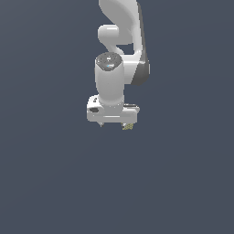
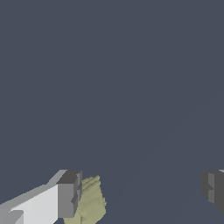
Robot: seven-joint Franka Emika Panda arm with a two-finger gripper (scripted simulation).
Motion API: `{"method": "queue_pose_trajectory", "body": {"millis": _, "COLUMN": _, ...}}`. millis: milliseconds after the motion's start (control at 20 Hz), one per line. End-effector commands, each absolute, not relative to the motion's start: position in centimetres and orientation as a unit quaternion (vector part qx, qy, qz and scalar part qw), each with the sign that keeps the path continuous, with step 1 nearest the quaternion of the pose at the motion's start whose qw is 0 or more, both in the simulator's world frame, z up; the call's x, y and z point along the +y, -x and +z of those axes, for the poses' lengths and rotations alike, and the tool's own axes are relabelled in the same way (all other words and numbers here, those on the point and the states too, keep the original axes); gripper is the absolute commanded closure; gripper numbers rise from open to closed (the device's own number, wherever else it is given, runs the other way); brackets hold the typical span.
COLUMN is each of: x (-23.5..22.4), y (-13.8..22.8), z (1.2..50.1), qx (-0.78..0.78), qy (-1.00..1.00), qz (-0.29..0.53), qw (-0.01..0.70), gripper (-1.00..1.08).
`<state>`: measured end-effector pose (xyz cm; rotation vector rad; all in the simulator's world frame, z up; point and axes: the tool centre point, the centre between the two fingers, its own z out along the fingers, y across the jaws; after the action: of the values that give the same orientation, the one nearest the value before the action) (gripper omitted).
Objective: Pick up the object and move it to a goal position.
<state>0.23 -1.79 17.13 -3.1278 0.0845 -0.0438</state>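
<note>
Object [image 2: 89, 201] half-hidden beside pincer [image 2: 142, 192] finger, jaws wide

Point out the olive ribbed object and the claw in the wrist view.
object [image 2: 89, 202]: wrist view, on its ribbed olive face beside one finger.
claw [image 2: 140, 192]: wrist view, midway between the two dark fingertips, jaws wide apart.

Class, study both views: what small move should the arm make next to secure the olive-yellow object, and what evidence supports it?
Probably close the fingers. In the wrist view the object sits just inside one finger, while the other finger stands far off, so the gripper is open and nothing is clamped. The exterior view shows the object beneath the hand.
</note>
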Motion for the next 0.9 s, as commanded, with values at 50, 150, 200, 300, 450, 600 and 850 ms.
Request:
{"method": "queue_pose_trajectory", "body": {"millis": 50, "x": -0.9, "y": 0.7, "z": 16.2, "qx": 0.015, "qy": 1.000, "qz": -0.012, "qw": 0.005, "gripper": -0.92}}
{"method": "queue_pose_trajectory", "body": {"millis": 150, "x": -0.3, "y": 1.5, "z": 15.5, "qx": 0.005, "qy": 1.000, "qz": -0.011, "qw": 0.004, "gripper": -0.92}}
{"method": "queue_pose_trajectory", "body": {"millis": 200, "x": 0.1, "y": 1.9, "z": 15.1, "qx": 0.000, "qy": 1.000, "qz": -0.010, "qw": 0.004, "gripper": -0.92}}
{"method": "queue_pose_trajectory", "body": {"millis": 300, "x": 0.9, "y": 2.9, "z": 14.2, "qx": -0.013, "qy": 1.000, "qz": -0.009, "qw": 0.003, "gripper": -0.92}}
{"method": "queue_pose_trajectory", "body": {"millis": 450, "x": 2.3, "y": 4.8, "z": 12.8, "qx": -0.035, "qy": 0.999, "qz": -0.007, "qw": 0.002, "gripper": -0.92}}
{"method": "queue_pose_trajectory", "body": {"millis": 600, "x": 3.5, "y": 6.6, "z": 11.5, "qx": -0.055, "qy": 0.998, "qz": -0.004, "qw": 0.001, "gripper": -0.92}}
{"method": "queue_pose_trajectory", "body": {"millis": 850, "x": 4.9, "y": 9.0, "z": 10.0, "qx": -0.081, "qy": 0.997, "qz": -0.002, "qw": 0.000, "gripper": -0.92}}
